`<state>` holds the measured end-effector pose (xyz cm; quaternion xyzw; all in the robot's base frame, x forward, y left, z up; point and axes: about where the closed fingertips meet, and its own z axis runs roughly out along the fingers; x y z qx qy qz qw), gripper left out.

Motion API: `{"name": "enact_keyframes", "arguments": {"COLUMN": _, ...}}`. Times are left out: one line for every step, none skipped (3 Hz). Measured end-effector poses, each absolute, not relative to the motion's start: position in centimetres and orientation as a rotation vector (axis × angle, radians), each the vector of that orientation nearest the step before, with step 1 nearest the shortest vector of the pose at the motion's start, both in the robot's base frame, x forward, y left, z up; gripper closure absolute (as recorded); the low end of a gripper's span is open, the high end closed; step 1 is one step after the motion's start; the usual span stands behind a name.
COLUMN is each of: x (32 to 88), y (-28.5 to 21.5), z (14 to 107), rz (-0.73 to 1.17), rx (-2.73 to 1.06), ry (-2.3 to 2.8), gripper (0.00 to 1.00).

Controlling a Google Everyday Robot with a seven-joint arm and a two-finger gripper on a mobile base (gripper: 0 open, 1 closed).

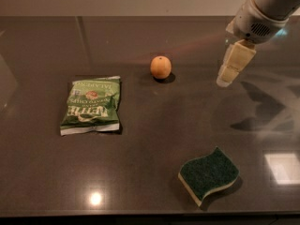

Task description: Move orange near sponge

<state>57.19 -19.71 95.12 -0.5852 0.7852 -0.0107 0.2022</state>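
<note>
Camera view
Bench: dark and glossy. Its far edge runs across the top at 12 o'clock and its near edge along the bottom at 6 o'clock. The left and right ends fall outside the picture.
Orange: rests on the bench just above the picture's centre, toward 12 o'clock, well apart from everything else. It has bare surface on all sides.
Sponge: lies flat, green side up, at 5 o'clock from the orange and close to the near edge. Little bench is left on its 6 o'clock side.
Open room: the strip from the orange toward 5 o'clock is bare all the way to the sponge. There is also free surface at the sponge's 9, 12 and 3 o'clock.
Chip bag: green, lying flat at 8 o'clock from the orange, well off the line between orange and sponge.
Gripper: hangs above the bench at 3 o'clock from the orange, near it but apart, tilted with its tip toward 7 o'clock. Whether it is parted or closed does not show, and it carries nothing visible.
Arm housing: white, in the 1 o'clock corner.
</note>
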Motion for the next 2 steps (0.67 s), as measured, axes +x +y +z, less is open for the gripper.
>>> {"name": "enact_keyframes", "arguments": {"x": 61.4, "y": -18.1, "z": 92.9, "rz": 0.013, "rx": -1.620, "ry": 2.209, "gripper": 0.00}}
{"name": "enact_keyframes", "arguments": {"x": 64.7, "y": -15.2, "z": 90.7, "rz": 0.095, "rx": -1.611, "ry": 2.199, "gripper": 0.00}}
